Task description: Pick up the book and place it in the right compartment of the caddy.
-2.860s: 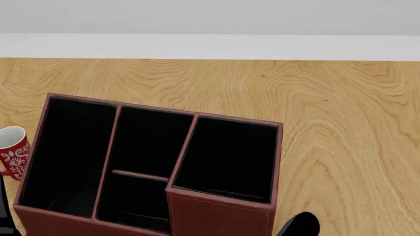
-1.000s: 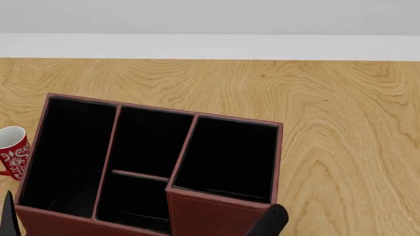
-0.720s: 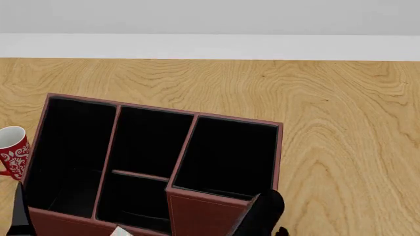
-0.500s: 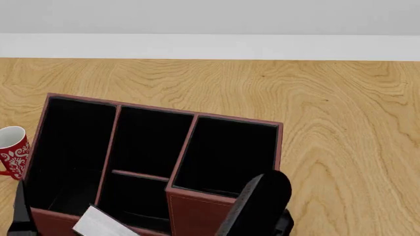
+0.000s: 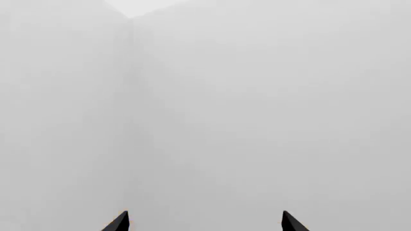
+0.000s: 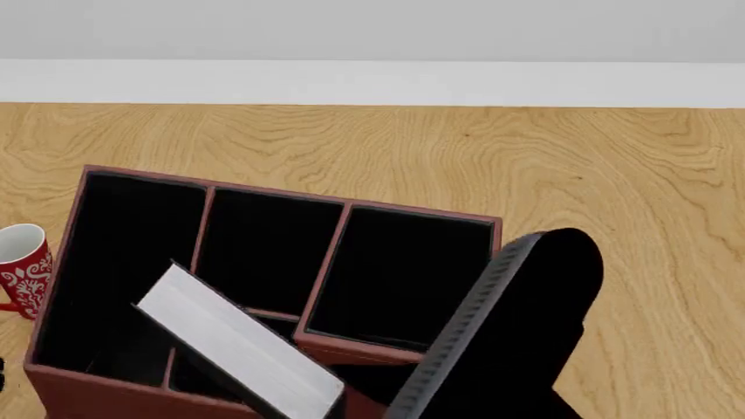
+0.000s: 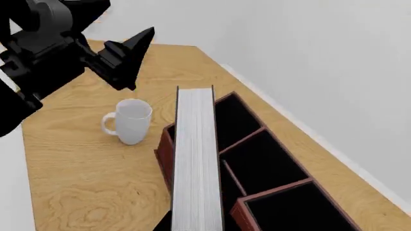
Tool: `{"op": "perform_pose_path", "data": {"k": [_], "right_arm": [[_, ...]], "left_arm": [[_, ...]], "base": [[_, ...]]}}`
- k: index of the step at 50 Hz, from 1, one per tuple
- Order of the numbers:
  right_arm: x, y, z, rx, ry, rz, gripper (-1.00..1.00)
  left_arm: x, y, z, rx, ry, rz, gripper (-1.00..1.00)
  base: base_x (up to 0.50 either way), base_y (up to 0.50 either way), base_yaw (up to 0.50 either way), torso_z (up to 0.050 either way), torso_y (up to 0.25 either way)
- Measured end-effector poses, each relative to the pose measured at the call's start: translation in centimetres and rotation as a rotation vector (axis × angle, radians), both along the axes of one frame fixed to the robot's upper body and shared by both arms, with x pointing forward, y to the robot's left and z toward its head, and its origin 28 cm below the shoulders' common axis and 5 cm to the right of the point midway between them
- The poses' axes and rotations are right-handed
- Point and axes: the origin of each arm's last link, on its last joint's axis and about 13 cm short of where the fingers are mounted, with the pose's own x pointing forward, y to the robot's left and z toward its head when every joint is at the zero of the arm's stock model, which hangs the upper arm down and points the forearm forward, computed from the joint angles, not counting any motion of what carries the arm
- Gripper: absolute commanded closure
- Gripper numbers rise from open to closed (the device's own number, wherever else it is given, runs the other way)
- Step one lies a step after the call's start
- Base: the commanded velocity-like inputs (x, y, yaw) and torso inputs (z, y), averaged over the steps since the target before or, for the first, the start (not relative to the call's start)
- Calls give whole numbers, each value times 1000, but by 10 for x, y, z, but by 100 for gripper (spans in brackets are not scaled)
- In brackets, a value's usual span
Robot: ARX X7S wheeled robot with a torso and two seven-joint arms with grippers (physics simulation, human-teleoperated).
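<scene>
The reddish-brown caddy (image 6: 338, 353) stands on the wooden table, its black sections open upward. Its right compartment (image 6: 402, 275) is the wide one behind the raised front wall; it also shows in the right wrist view (image 7: 299, 211). My right gripper (image 7: 196, 225) is shut on the black book (image 6: 239, 340), white page edges up, tilted above the caddy's front left sections. The book (image 7: 196, 159) fills the middle of the right wrist view. My left gripper (image 5: 204, 222) is open and empty, facing a blank white wall; it also shows in the right wrist view (image 7: 138, 57), raised beyond the caddy.
A mug with a red pattern (image 6: 17, 271) stands at the caddy's left end; it looks white in the right wrist view (image 7: 128, 120). My black right forearm (image 6: 512, 323) hides the caddy's front right corner. A white wall (image 6: 372, 83) runs along the table's far edge.
My right arm has risen from the bottom edge of the head view, bringing the book up into sight over the caddy's front left. The caddy and mug have not moved.
</scene>
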Motion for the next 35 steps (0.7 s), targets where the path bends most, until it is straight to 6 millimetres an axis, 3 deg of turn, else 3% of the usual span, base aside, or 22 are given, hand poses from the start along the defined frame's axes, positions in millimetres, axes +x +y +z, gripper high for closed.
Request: {"op": "perform_pose_path", "data": {"k": [8, 14, 35], "right_arm": [[-1, -5, 4, 24, -24, -48, 100], [-2, -6, 10, 40, -48, -74, 100], [2, -8, 43, 133, -180, -244, 100]], "left_arm": [[-2, 21, 34, -33, -169, 170, -100], [-4, 32, 49, -54, -242, 255, -100], [5, 40, 54, -91, -288, 300, -100]], "base": [[0, 0, 0, 0, 1], [0, 0, 0, 0, 0], [0, 0, 0, 0, 1]]}}
